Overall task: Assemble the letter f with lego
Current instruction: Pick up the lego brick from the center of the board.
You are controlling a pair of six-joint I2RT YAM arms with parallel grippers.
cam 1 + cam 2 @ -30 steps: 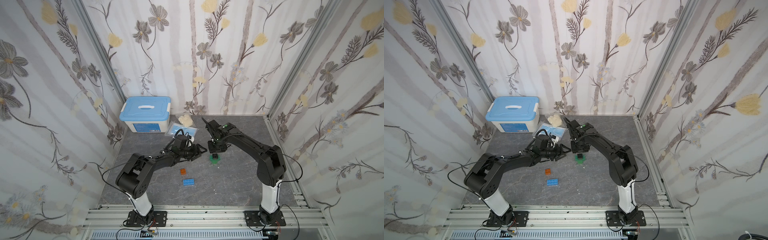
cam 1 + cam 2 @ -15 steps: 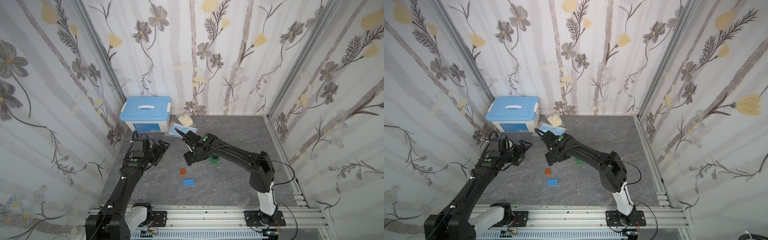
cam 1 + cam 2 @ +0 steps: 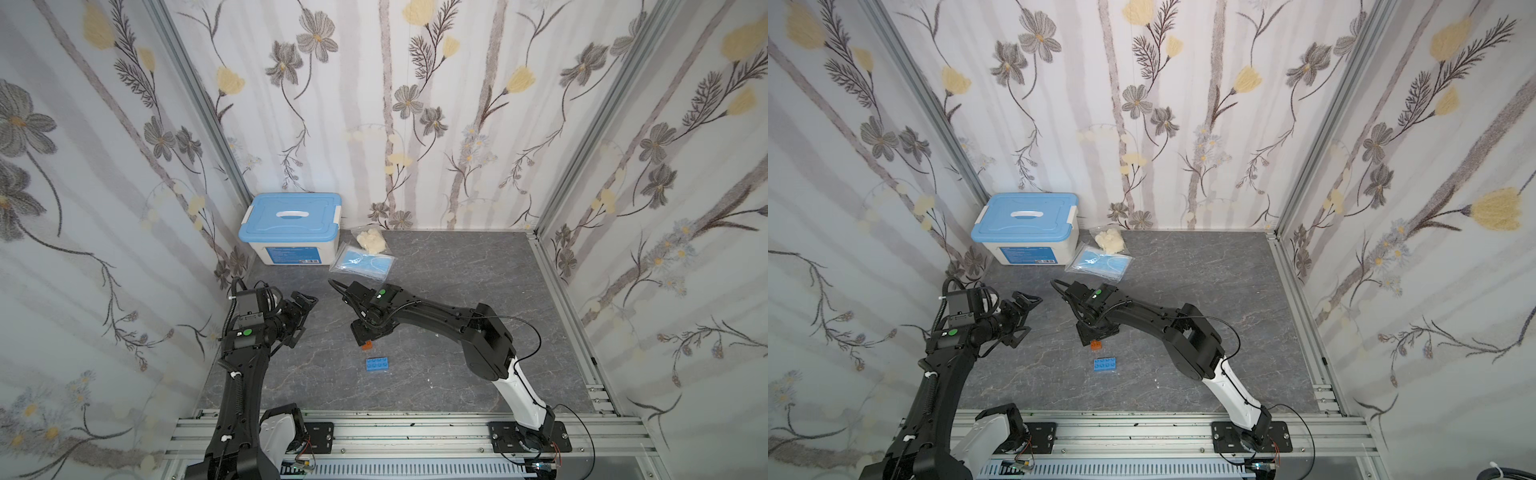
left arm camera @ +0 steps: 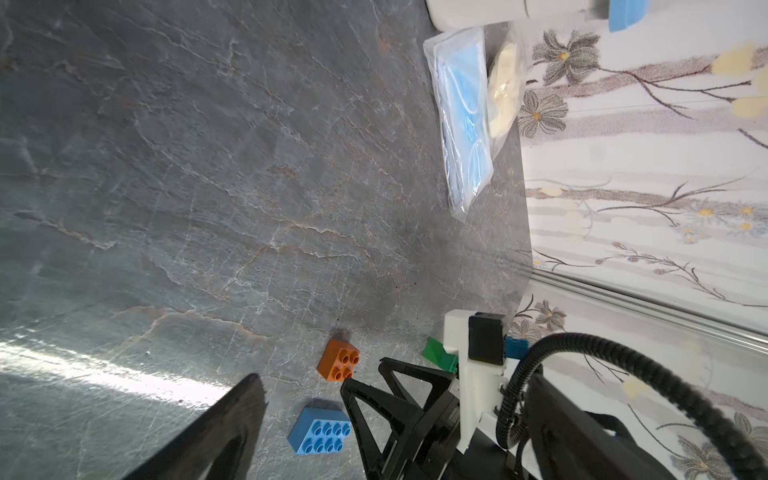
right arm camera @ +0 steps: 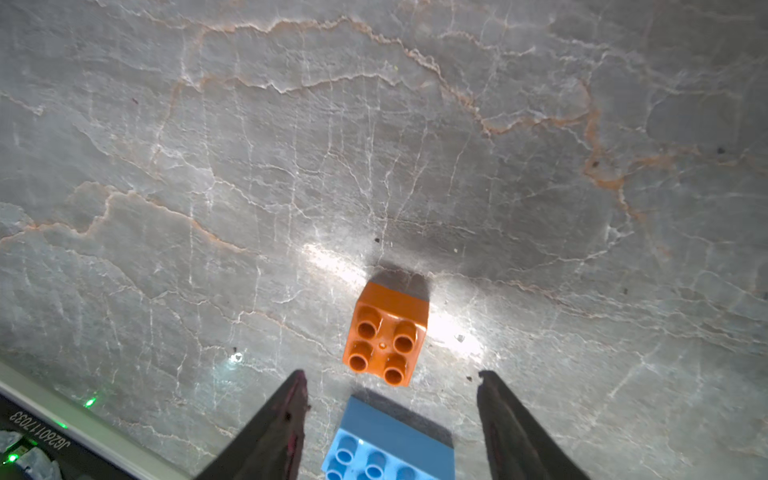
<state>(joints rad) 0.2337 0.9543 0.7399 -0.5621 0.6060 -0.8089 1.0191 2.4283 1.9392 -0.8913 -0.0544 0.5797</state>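
In both top views, the right jaws are poised just above the orange brick [image 3: 366, 343], with the light-blue brick [image 3: 377, 365] loose beside it on the bench [image 3: 457, 270]. The left jaws are held wide apart, well clear. From the left wrist, a green brick [image 4: 436, 351] is glimpsed beyond. From the right wrist, the right jaws are shown apart and empty, seemingly lined up for the orange brick.

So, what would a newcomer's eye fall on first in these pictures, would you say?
Probably the bold floral wallpaper enclosing the grey marbled table. Next, the right gripper, jaws open, poised over the small orange brick, with the light-blue brick beside it. The blue-lidded box sits in the far left corner.
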